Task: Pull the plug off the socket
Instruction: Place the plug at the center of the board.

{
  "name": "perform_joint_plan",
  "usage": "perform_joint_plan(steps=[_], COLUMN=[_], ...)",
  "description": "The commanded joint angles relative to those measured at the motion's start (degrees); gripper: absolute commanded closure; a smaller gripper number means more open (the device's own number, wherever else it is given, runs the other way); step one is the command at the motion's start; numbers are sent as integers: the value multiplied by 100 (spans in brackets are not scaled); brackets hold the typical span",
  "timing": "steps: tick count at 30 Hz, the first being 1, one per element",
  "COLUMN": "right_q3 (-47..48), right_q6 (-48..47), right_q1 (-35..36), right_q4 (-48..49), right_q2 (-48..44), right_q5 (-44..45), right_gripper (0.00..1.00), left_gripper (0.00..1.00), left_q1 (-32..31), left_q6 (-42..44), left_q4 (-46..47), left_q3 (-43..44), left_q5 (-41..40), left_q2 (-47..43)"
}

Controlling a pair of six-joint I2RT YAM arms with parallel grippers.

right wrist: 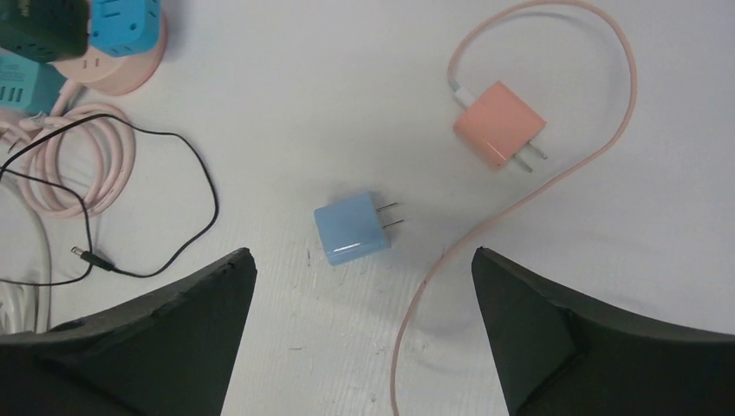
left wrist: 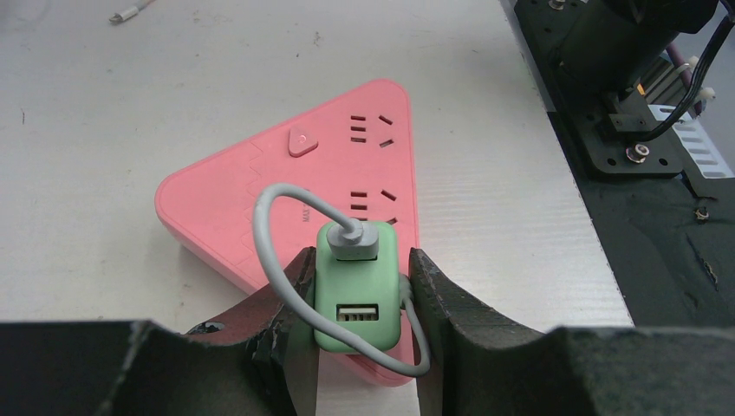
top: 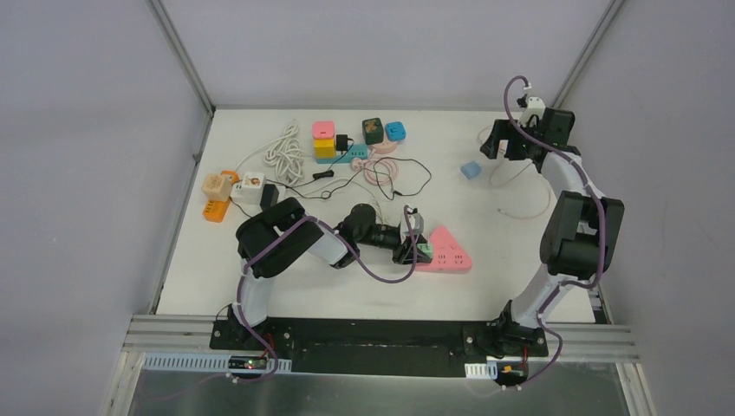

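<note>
While the left gripper (left wrist: 360, 290) clamped the green plastic plug (left wrist: 357, 325), the plug sat at 9 o'clock on the pink triangular socket (left wrist: 260, 173). The right gripper (right wrist: 362, 260) stood wide apart.

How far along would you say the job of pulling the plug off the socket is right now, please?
Done, apparently: a blue square adapter and a peach adapter lie loose on the table, prongs bare, below the open right gripper. In hand: the left gripper is shut on the mint-green USB charger, seated in the pink triangular power strip. Left: pulling that charger out.
</note>
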Motion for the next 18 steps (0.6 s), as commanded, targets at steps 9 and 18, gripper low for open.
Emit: perform_joint_plan(steps=[9,18], right_q3=[-323,-1276], right_q6=[-871,-1448], right_q1=[-22,-22], right_q4=[-575,-673], right_q2=[-1443,-2839], right_q5=[-1032,-1655], right_gripper=[0,0], left_gripper=[100,100], left_q1=[-84,-122], left_q6=[124,211], left_q4=[-470,-629], left_q3=[-4,40], left_q5=[-95,-147], left_q2=[-64,-67])
